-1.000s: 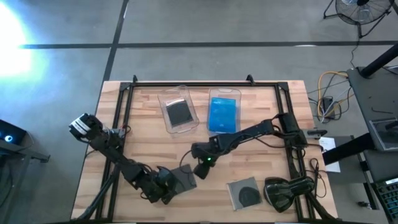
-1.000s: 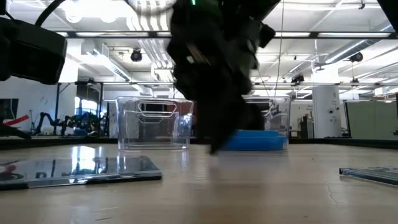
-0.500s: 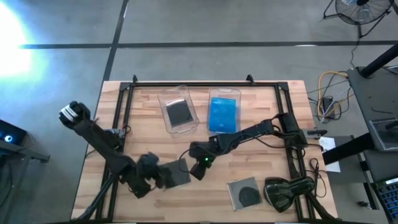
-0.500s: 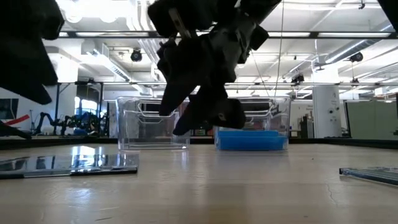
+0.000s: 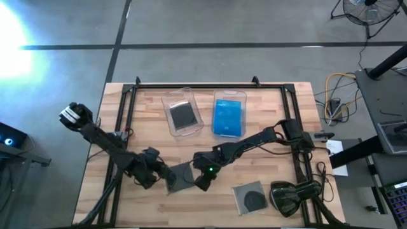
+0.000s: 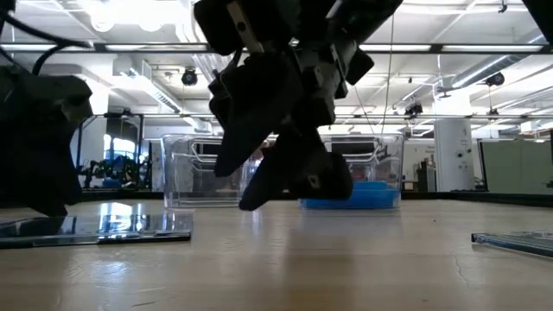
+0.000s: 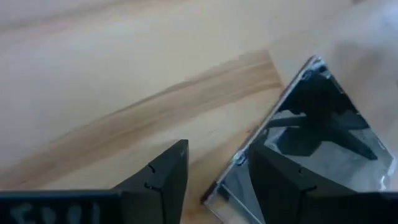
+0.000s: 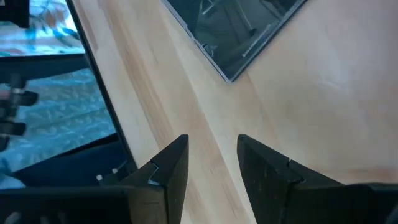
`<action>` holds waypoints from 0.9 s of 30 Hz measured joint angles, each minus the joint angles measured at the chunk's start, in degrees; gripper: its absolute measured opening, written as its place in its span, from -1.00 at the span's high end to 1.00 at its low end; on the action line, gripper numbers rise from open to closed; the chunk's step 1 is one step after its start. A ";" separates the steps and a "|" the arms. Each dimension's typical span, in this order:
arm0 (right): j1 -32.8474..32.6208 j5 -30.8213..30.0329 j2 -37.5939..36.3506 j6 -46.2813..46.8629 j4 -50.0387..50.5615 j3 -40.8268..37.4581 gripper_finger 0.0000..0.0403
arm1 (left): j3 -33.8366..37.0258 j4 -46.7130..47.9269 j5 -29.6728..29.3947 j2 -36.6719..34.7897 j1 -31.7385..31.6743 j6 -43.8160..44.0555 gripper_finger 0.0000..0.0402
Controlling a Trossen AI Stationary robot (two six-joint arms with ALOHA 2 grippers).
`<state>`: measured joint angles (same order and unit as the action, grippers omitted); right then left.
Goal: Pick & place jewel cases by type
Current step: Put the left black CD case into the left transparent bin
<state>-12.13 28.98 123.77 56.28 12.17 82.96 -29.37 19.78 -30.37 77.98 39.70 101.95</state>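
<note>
Dark jewel case [image 5: 180, 177] is seen lying flat on the wooden table [image 5: 267, 137], between the two grippers. Left gripper [image 5: 160, 175] is held low just beside the case's edge, fingers [image 7: 163, 177] spread w/ nothing between them; in the left wrist view one fingertip overlaps the case corner [image 7: 305, 134], though contact can't be confirmed. Right gripper [image 5: 202, 181] is poised at the opposite side of the same case, fingers [image 8: 168, 168] parted, empty, bare wood between them, the case [image 8: 236, 28] lying just ahead of the tips. Beyond both grippers, two clear bins are set side by side: one [image 5: 183, 113] w/ a dark case, one [image 5: 229, 115] w/ blue cases. A second dark case [image 5: 249, 198] is seen lying near the right gripper, beside a black curved device [image 5: 294, 196].
</note>
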 joint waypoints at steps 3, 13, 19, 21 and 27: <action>-0.28 0.50 1.21 1.09 -2.24 0.00 0.34 | 2.03 -3.83 0.22 0.08 0.02 0.55 0.27; -0.45 1.74 5.07 9.16 -10.65 0.11 0.34 | 0.41 -5.97 5.59 0.34 1.17 -0.42 0.27; -0.29 -4.18 4.94 10.39 -10.66 0.18 0.34 | -1.10 -6.79 11.53 0.39 2.79 -2.37 0.27; 0.26 -6.89 4.50 10.35 -10.42 0.15 0.34 | -1.43 -8.16 12.98 0.41 3.32 -2.45 0.27; 3.52 -13.33 2.29 8.00 -6.78 0.01 0.34 | -1.51 -20.93 14.26 0.41 4.44 -3.51 0.27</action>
<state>-8.61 15.64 126.06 64.28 5.39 82.97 -30.87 -1.15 -16.11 78.39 44.14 98.44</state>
